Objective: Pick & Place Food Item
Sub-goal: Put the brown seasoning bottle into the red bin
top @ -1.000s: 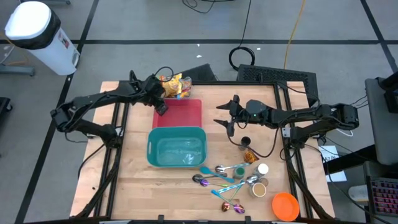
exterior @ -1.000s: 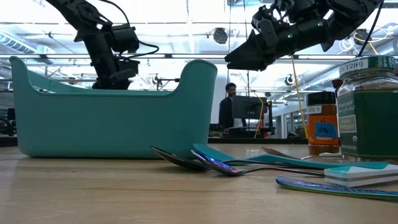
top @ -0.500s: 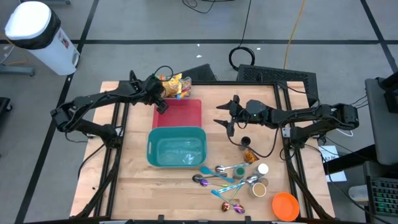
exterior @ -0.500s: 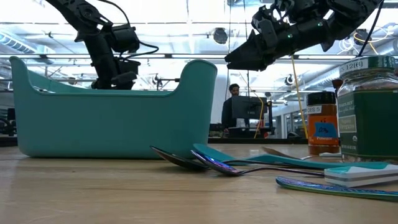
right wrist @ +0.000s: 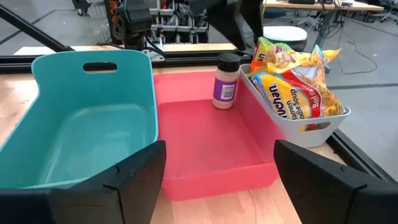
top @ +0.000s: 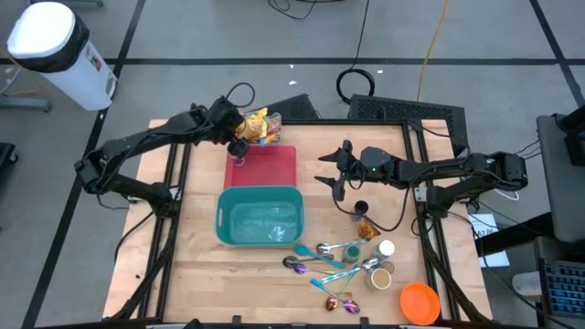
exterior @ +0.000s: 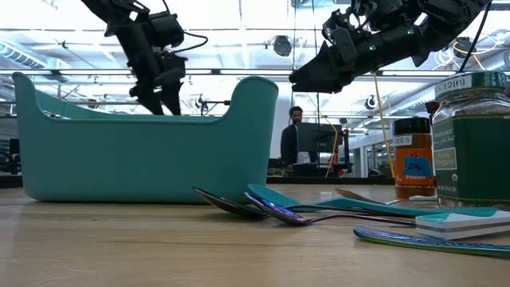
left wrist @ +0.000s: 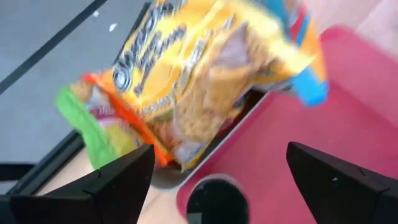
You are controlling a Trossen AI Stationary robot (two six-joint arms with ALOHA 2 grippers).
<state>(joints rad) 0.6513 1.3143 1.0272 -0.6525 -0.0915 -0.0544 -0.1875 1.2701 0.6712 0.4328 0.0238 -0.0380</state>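
Now, from above, the left gripper (top: 235,137) has lifted off the small spice jar (top: 239,159) and its fingers are spread wide; a second ago they were down around that jar; so the jar is let go, standing in a back corner of the red tray (top: 274,169), and this drop looks done; the right gripper (top: 335,174) waits over the table, fingers apart, holding nothing.

From the low view, the left gripper (exterior: 163,100) sits higher than before behind the teal bin (exterior: 143,151); a jar label reads "12".

From the left wrist, the jar's black lid (left wrist: 216,200) shows below a snack bag (left wrist: 193,87).

From the right wrist, the jar (right wrist: 225,81) stands upright; one packet reads "ramen noodle soup".
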